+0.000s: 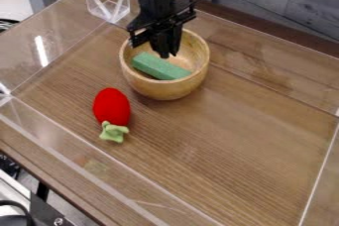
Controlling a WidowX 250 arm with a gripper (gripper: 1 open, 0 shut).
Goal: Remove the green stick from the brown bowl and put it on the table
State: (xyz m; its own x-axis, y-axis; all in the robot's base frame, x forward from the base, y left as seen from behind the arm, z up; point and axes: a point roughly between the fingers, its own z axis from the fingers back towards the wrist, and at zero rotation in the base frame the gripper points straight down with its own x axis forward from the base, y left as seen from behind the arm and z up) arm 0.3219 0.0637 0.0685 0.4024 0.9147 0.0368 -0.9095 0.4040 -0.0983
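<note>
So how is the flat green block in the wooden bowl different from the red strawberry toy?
The flat mint-green stick is long and boxy; the red strawberry toy is rounded, with small green leaves at one end. The stick lies inside the round light-brown wooden bowl, under the gripper; the strawberry lies on the wood-grain table, in front of the bowl and apart from it. Both are small toys with some green on them.

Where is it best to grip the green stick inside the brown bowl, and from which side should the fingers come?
Probably from above, across its narrow width near the middle. The green stick lies flat and slanted in the brown bowl, whose thick walls block any sideways approach.
</note>
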